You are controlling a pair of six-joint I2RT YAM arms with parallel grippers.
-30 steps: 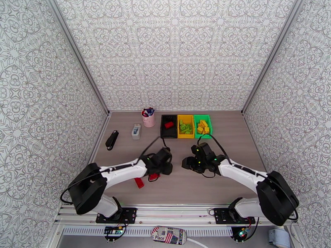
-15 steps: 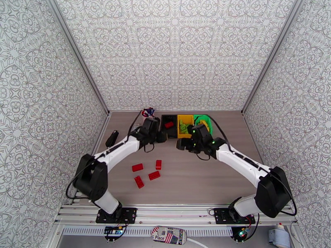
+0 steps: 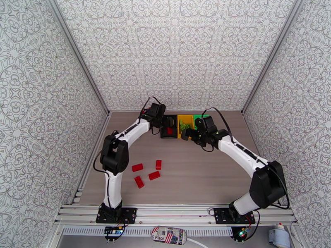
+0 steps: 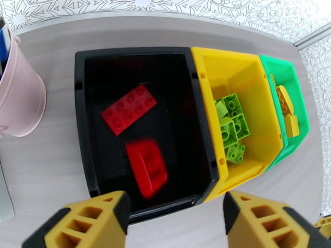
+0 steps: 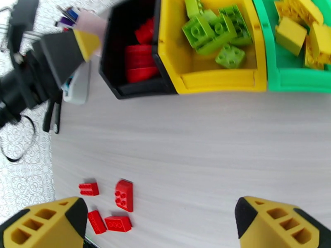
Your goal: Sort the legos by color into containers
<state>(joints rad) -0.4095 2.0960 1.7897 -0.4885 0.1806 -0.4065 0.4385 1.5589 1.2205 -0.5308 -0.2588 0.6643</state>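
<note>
L gripper over black bin; R gripper near yellow bin.
Both spread wide, empty. 2 red bricks in black bin, one blurred; green bricks in yellow bin, yellow bricks in green bin; 4 loose reds on table.

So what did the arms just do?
The left tool swung out and let a red studded brick drop into the black plastic bin; the right tool swung to the yellow plastic bin and opened. Four red bricks on the table stayed put.
</note>
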